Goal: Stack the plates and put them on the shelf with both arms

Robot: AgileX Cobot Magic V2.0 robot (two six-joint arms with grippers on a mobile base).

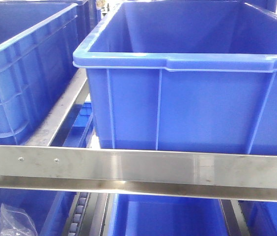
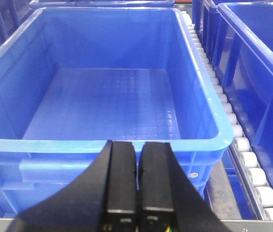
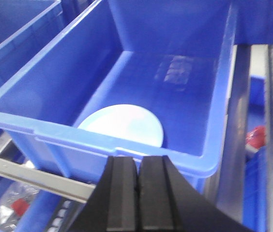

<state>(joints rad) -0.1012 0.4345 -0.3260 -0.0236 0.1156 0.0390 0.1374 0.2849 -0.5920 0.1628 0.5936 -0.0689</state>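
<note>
Plate (image 3: 124, 123), unmarked, lies in blue bin (image 3: 102, 145); no legible writing.

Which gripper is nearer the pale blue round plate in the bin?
Right. The right gripper, jaws together, hovers just outside the blue plastic bin holding the pale blue round plate. The left gripper faces an empty blue crate; no plate shows there.

Near edge of pale plate (image 3: 122, 123) hidden behind front wall of blue crate (image 3: 127, 154) in right wrist view; impossible to tell whether one plate or two stacked. Red item (image 3: 255, 137) at right blurred beyond naming. Crumpled clear plastic bag (image 1: 15, 221) cut off by bottom edge in front view, contents unreadable. Interior floor of large blue bin (image 1: 187, 103) hidden behind own front wall there. White rollers (image 2: 252, 169) cut off at lower right in left wrist view.
</note>
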